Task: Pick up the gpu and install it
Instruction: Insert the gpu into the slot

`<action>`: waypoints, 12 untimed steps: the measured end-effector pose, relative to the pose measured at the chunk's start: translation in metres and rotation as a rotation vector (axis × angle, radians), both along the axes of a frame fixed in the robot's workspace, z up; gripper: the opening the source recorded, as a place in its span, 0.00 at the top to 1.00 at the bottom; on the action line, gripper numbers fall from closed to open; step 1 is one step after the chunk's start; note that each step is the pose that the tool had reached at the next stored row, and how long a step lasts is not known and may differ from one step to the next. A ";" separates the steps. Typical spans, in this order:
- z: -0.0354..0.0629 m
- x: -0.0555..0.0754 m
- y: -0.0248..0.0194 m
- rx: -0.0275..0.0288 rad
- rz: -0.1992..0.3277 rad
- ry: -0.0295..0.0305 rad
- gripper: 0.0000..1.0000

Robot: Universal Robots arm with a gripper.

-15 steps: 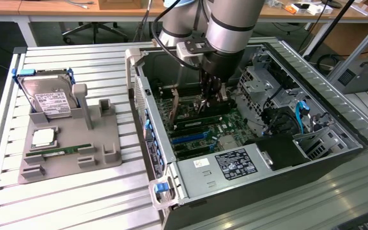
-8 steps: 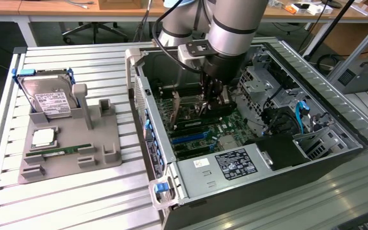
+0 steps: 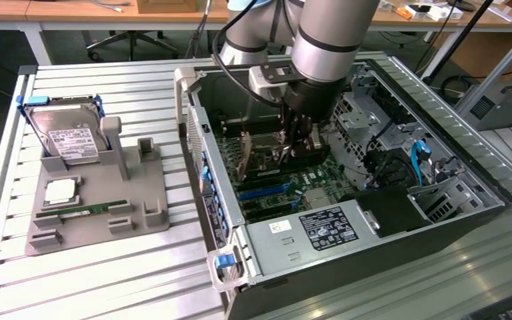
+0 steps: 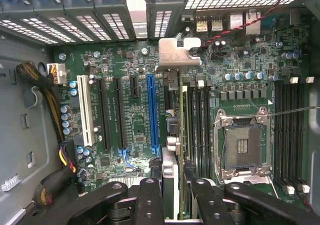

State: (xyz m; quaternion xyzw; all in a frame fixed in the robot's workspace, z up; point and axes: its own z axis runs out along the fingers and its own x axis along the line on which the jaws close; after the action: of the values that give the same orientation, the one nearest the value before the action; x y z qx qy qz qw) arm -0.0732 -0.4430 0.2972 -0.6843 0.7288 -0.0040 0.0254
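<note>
Hanging inside the open computer case [image 3: 469, 180], the gripper [image 4: 175, 185] pinches the gpu [image 4: 171, 150] edge-on between its partly closed fingers [image 4: 149, 195], the card's bracket [image 4: 178, 52] pointing away from the hand. Beneath it lies the motherboard [image 4: 135, 60], with the blue slot [image 4: 152, 115] just beside the card. Any tilt or sideways offset could, I judge, jam the edge against the slot.
</note>
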 end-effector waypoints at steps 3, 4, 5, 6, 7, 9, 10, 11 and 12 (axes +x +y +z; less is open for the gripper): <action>-0.0002 0.000 -0.0016 -0.0002 0.000 0.0001 0.73; -0.0005 0.000 -0.0020 0.0001 0.000 0.0000 0.73; -0.0005 0.000 -0.0022 -0.0001 0.000 0.0001 0.73; -0.0006 0.000 -0.0023 -0.0002 0.000 0.0001 0.73; -0.0007 0.000 -0.0025 -0.0002 0.000 0.0000 0.73; -0.0008 0.000 -0.0026 -0.0005 0.000 0.0001 0.73; -0.0010 0.000 -0.0027 -0.0006 0.000 0.0001 0.73; -0.0011 0.000 -0.0029 -0.0008 0.000 0.0001 0.73; -0.0013 0.000 -0.0030 -0.0008 0.000 0.0001 0.73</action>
State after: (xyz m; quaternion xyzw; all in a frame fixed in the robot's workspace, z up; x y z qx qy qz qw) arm -0.0733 -0.4460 0.2959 -0.6843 0.7288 -0.0042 0.0250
